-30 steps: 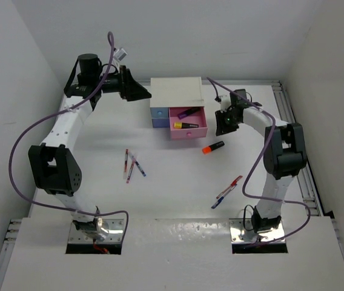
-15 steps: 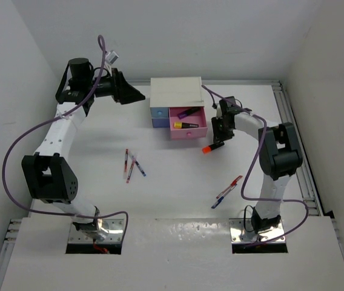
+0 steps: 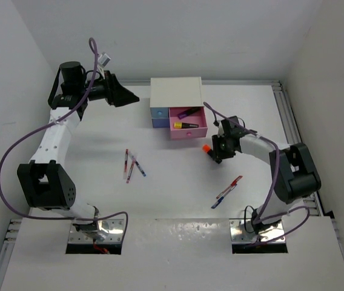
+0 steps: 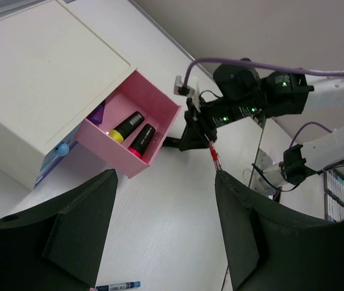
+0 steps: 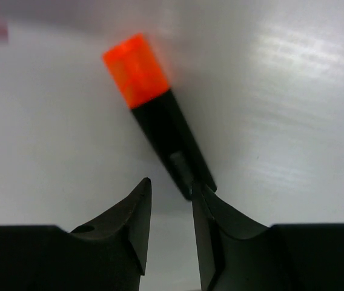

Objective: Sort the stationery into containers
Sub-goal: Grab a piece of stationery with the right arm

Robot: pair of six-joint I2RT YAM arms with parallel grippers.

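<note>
My right gripper [image 5: 169, 188] is low over the table, its fingers a narrow gap apart and clamped on nothing. The orange highlighter [image 5: 160, 121] lies flat just ahead. Its black end sits right at the mouth of the gap, against my right-hand finger, and its orange cap points away and a little left. I'm lined up on the black end because it is the nearest part to me. I judge I need to push a bit further forward before closing, or I'll only pinch the tip and it may swivel.

Ahead and to the left, the pink drawer [image 3: 187, 134] stands pulled out of the cabinet [image 3: 176, 92]. A yellow highlighter [image 3: 186, 125] and a purple one [image 3: 189, 111] already lie in it, so this one likely goes there too. Nothing lies between me and the drawer, but I'll have to lift over its front wall.

Behind me, back toward my base, a red and a blue pen [image 3: 228, 191] wait, and more pens [image 3: 132, 165] lie well off to my left.

Farthest off, my left gripper [image 4: 166, 174] hangs high beyond the cabinet with its fingers wide apart and empty, clear of my path.
</note>
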